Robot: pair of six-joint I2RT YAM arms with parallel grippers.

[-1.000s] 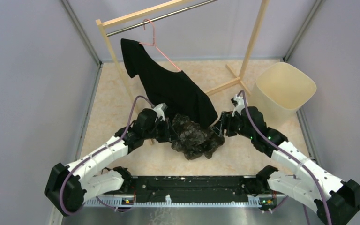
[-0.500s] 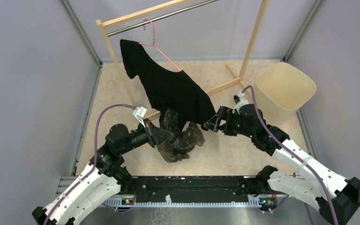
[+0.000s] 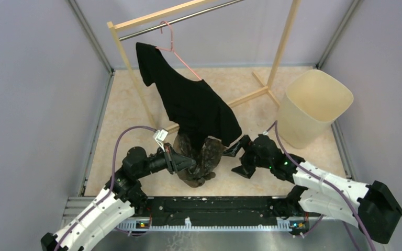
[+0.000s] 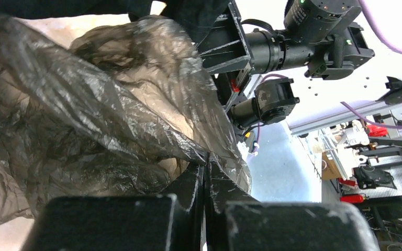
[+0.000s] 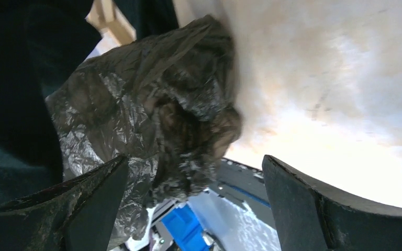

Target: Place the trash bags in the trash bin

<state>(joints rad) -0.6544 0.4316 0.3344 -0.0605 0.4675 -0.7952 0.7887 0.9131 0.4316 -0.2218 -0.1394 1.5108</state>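
The trash bag is a crumpled brown-grey film bundle hanging above the floor below the black T-shirt. My left gripper is shut on the film; in the left wrist view its fingers pinch a fold of the bag. My right gripper is open and empty just right of the bag; in the right wrist view the bag hangs ahead between the spread fingers without touching them. The cream trash bin stands upright at the far right, open and empty.
A wooden clothes rack stands at the back; a black T-shirt on a pink hanger droops over the bag. The rack's foot lies between bag and bin. Grey walls close both sides.
My left arm pulled back and lifted the bag up into a hanging bundle. My right gripper let go of it, drew back toward the near edge and now stands open beside it.
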